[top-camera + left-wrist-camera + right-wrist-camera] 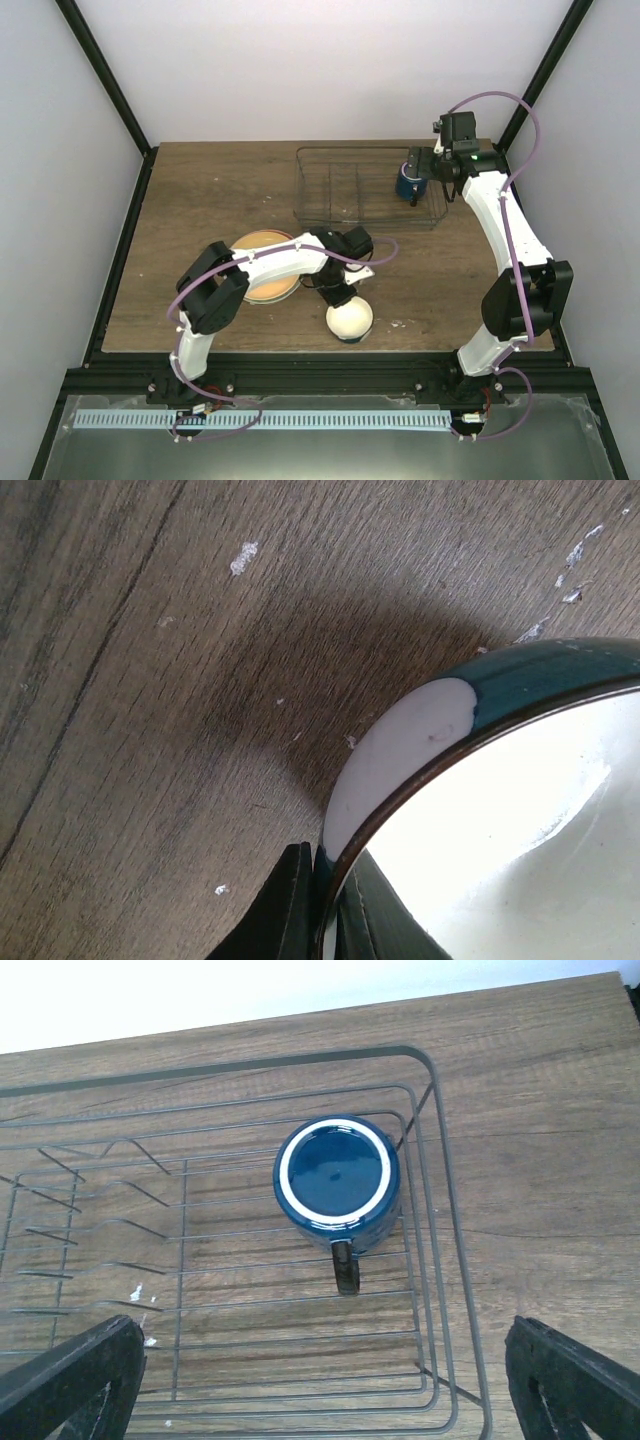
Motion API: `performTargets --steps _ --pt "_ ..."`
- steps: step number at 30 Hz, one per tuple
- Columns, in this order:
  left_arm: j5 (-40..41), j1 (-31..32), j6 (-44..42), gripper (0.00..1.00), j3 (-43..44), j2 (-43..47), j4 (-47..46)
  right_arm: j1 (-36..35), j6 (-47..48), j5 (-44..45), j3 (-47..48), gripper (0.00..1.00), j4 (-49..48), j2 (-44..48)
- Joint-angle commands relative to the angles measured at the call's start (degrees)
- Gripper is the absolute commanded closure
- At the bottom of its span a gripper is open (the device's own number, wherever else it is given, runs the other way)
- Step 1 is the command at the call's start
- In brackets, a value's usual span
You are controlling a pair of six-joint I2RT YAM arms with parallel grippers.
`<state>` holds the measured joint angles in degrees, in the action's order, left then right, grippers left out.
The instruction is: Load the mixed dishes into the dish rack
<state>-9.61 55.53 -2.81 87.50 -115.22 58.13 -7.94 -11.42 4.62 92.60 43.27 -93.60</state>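
The small cream-white bowl (350, 318), teal and white outside (520, 810), is near the table's front edge. My left gripper (341, 296) is shut on its rim, one finger inside and one outside (330, 920). I cannot tell whether the bowl rests on the wood. The orange-yellow plate (268, 268) lies flat to the left, partly under my left arm. The dark blue mug (409, 184) stands in the right end of the wire dish rack (345, 188). My right gripper (430, 174) is open and empty just above the mug (335, 1175), its fingers wide apart (320, 1380). The floral plate is not in view.
The rack (200, 1290) holds only the mug, and its upright dividers are at the left end. The right arm's purple cable (500, 100) loops above the rack's right end. White specks dot the wood (243, 556) by the bowl.
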Motion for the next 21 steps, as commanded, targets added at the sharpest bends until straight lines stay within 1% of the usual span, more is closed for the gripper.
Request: performTargets --steps 1,4,7,10,13,16,18,20,21 --pt "-0.7 -1.0 -0.8 0.97 -1.0 2.2 -1.0 0.6 0.2 -3.8 1.2 0.00 -0.2 0.0" --pt "0.5 -2.1 -0.2 0.98 -0.7 5.4 -1.2 1.2 -0.3 -8.6 1.7 0.00 0.1 -0.6" --pt "3.8 -3.7 -0.2 0.98 0.5 9.2 -0.6 2.1 -1.0 -13.7 1.9 0.00 0.8 -1.6" --pt "7.5 -6.5 -0.9 0.98 2.5 13.3 -0.3 3.2 -2.0 -17.1 0.5 0.00 0.3 -1.1" --pt "12.3 -10.1 -1.9 0.97 4.9 16.3 -2.1 4.6 -2.9 -20.5 0.0 0.00 0.1 -0.6" --pt "14.3 -14.9 -2.8 0.97 6.5 17.8 -6.1 6.2 -2.8 -27.5 0.1 0.00 0.1 -0.8" --pt "13.8 -19.0 -3.6 0.97 7.3 17.5 -9.8 6.7 -2.1 -33.1 0.3 0.00 0.2 -1.4" --pt "13.0 -22.0 -5.1 0.98 9.1 15.7 -12.4 6.8 -0.6 -41.4 0.6 0.00 0.1 -2.3" --pt "12.5 -23.2 -5.8 0.99 10.6 14.1 -13.0 6.8 0.4 -47.2 0.8 0.00 0.1 -2.9"
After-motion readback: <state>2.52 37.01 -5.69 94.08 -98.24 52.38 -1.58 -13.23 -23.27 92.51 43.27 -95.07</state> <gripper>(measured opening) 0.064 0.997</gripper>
